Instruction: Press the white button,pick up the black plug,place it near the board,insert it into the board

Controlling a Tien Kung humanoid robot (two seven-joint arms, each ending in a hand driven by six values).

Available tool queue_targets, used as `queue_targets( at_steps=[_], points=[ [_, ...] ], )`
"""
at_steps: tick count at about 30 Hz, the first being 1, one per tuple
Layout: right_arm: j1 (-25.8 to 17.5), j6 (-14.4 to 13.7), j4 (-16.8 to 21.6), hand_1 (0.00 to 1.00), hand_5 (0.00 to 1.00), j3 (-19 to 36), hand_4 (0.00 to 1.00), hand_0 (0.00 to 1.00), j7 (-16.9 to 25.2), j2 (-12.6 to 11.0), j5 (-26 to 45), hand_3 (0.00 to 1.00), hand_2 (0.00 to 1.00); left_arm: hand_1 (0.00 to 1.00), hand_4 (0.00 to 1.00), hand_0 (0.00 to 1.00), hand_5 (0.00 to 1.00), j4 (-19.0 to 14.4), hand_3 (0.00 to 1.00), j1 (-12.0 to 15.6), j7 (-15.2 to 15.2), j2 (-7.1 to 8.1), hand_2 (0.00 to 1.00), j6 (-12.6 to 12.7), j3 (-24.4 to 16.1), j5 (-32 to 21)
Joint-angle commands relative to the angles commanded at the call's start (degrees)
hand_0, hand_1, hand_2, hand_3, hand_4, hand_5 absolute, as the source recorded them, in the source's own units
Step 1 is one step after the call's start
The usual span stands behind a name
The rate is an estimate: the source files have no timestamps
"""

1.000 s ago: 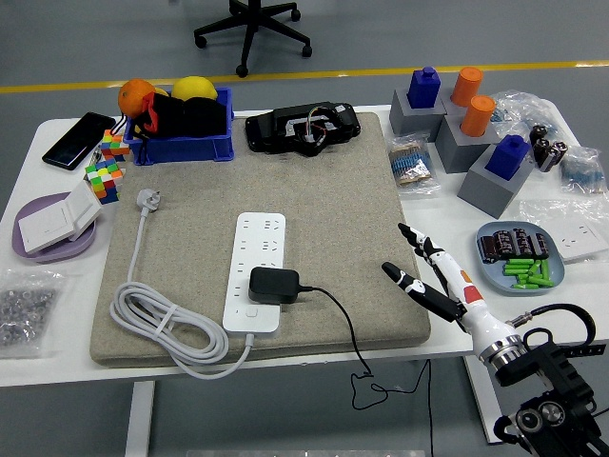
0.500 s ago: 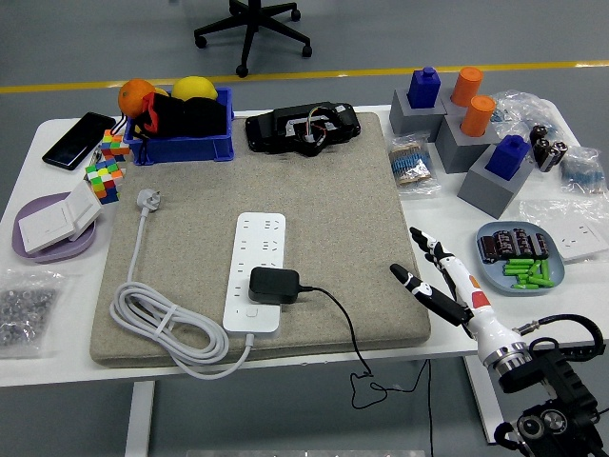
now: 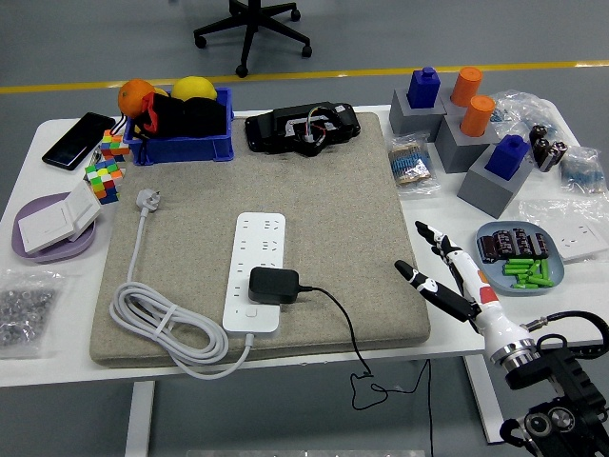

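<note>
On felt mat (image 3: 343, 190) — boxy black plug (image 3: 274, 285)

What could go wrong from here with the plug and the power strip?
The black plug already sits on the strip, so the right hand, open at the mat's right edge, may shift the strip when pulling it. The plug's cable runs off the mat's front edge and could snag the hand as it reaches in. The white button lies just below the plug, so a finger might hit the plug instead.
</note>
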Motion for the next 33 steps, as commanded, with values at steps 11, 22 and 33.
queue_targets(
  at_steps=[11, 22, 33],
  points=[
    [0.3, 0.5, 0.8, 0.935, 0.677, 5.0, 0.939, 0.982, -0.8, -1.2, -0.8, 0.902, 0.901, 0.640, 0.534, 0.649, 0.108, 0.0, 0.680, -1.7, -0.1, 0.23, 0.636, -0.2, 2.5, -1.6],
    [0.3, 2.5, 0.6, 0.909, 0.539, 5.4, 0.888, 0.938, -2.1, -0.1, -2.2, 0.873, 0.878, 0.641, 0.533, 0.649, 0.112, 0.0, 0.681, -1.7, 0.1, 0.70, 0.636, -0.1, 1.9, -0.7],
    [0.7, 1.9, 1.2, 0.880, 0.501, 7.4, 0.871, 0.914, -2.0, -0.9, -2.6, 0.853, 0.875, 0.640, 0.527, 0.649, 0.115, 0.0, 0.680, -4.2, -0.2, 0.38, 0.634, 0.2, 4.0, -2.6]
  ],
)
